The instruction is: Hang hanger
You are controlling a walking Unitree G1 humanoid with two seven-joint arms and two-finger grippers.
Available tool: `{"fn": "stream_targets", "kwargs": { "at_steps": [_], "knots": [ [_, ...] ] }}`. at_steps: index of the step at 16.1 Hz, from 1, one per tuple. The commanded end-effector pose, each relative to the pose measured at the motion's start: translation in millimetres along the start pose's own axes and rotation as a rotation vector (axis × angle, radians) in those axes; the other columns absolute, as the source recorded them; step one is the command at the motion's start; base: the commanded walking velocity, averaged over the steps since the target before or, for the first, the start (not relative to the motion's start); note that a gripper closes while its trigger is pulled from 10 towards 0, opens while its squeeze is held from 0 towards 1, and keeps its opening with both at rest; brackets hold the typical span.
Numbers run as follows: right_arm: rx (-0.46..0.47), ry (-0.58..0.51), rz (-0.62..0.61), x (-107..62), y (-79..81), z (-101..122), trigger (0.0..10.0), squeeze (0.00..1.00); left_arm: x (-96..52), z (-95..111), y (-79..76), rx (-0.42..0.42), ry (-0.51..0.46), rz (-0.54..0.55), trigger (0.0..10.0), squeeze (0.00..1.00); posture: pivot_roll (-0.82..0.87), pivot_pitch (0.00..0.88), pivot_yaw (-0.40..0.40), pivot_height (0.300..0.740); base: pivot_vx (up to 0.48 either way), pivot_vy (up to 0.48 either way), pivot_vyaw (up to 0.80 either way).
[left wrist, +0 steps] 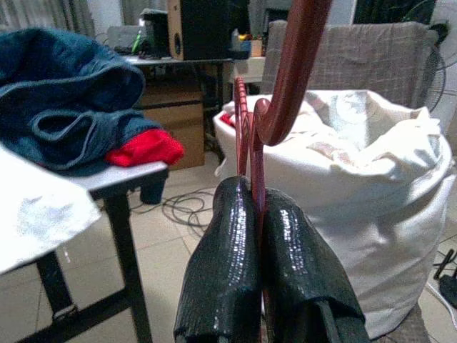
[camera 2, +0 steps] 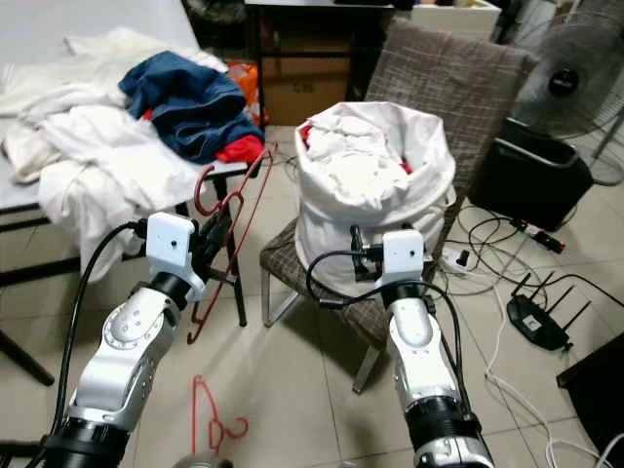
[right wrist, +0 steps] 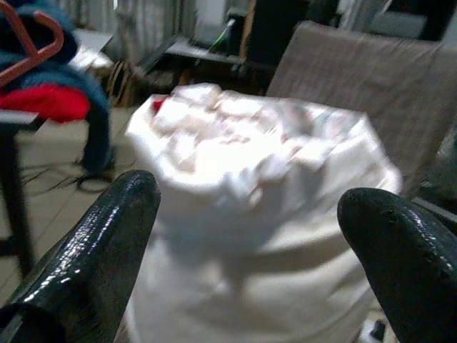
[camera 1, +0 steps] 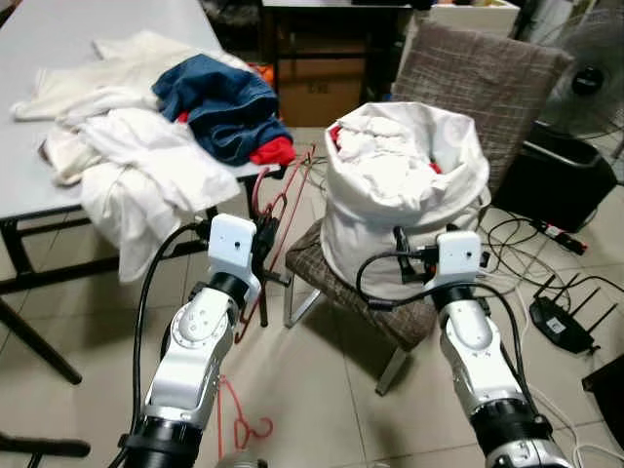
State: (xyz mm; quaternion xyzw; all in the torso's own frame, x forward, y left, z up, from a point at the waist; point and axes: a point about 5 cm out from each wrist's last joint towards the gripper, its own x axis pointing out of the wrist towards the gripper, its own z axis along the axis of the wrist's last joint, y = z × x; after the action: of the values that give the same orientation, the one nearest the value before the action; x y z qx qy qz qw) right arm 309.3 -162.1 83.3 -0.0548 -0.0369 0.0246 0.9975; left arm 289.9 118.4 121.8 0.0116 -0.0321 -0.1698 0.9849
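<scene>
Beside the near corner of the grey table, the left gripper has its two black fingers pressed together on a red hanger, whose hook curls just beyond the fingertips. To the right, the right gripper hovers with its fingers spread wide apart, close in front of a white laundry bag stuffed with white cloth and standing on a checked chair. On the table lie white garments, a blue garment and a red one. Another red hanger lies on the tiled floor near the left arm. Farther right, cables and a black router rest on the floor.
</scene>
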Motion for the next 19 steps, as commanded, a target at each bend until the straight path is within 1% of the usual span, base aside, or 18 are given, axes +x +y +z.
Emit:
{"fn": "stream_targets", "kwargs": {
  "at_steps": [1,4,7,9,13,14,15,16,17,18,19],
  "knots": [
    [-0.006,-0.048,-0.03,8.3,-9.6,14.5,10.0,0.0,3.3,4.4,-6.3,0.012,-0.023,-0.032,10.0,0.0,0.07,0.0,-0.022,0.716,0.48,0.0,0.0],
    [-0.015,-0.043,-0.034,9.3,-14.6,14.2,10.0,0.0,6.6,4.0,-7.5,0.0,-0.032,-0.03,10.0,0.0,0.05,0.0,-0.029,0.716,0.48,0.0,0.0],
    [-0.024,-0.04,-0.037,8.8,-17.9,15.8,10.0,0.0,8.7,5.5,-12.2,-0.022,-0.041,-0.036,10.0,0.0,0.04,0.0,-0.027,0.716,0.48,0.0,0.0],
    [-0.016,-0.055,-0.037,15.1,-21.7,26.0,10.0,0.0,9.0,4.9,-12.6,-0.044,-0.039,-0.02,10.0,0.0,0.04,0.0,-0.024,0.716,0.476,0.0,0.0],
    [-0.012,-0.089,-0.048,37.5,-36.4,55.6,10.0,0.0,8.6,5.9,-12.7,-0.046,-0.045,-0.007,10.0,0.0,0.05,0.0,-0.031,0.716,0.461,0.0,0.0],
    [-0.008,-0.104,-0.053,48.7,-44.4,70.7,10.0,0.0,7.8,6.3,-12.1,-0.053,-0.049,0.007,10.0,0.0,0.06,0.0,-0.036,0.716,0.0,0.0,0.0],
    [-0.015,-0.132,-0.049,63.3,-54.5,93.7,10.0,0.0,6.9,7.3,-11.2,-0.053,-0.054,0.02,10.0,0.0,0.07,0.0,-0.037,0.716,0.0,0.0,0.0],
    [-0.026,-0.145,-0.046,68.1,-57.5,101.9,10.0,0.0,6.7,7.5,-10.6,-0.053,-0.055,0.024,10.0,0.0,0.07,0.0,-0.038,0.716,0.0,0.0,0.0],
    [-0.032,-0.152,-0.038,78.3,-63.4,116.7,10.0,0.0,6.3,7.7,-10.2,-0.056,-0.056,0.027,10.0,0.0,0.07,0.0,-0.038,0.716,0.0,0.0,0.0],
    [-0.018,-0.124,-0.035,89.2,-69.7,126.1,10.0,0.0,6.3,7.8,-10.3,-0.055,-0.056,0.023,10.0,0.0,0.07,0.0,-0.038,0.716,0.0,0.0,0.0],
    [0.01,-0.091,-0.048,94.3,-74.0,127.5,10.0,0.0,5.2,8.0,-9.8,-0.053,-0.053,0.021,10.0,0.0,0.09,0.0,-0.038,0.716,0.0,0.0,0.0]
  ]
}}
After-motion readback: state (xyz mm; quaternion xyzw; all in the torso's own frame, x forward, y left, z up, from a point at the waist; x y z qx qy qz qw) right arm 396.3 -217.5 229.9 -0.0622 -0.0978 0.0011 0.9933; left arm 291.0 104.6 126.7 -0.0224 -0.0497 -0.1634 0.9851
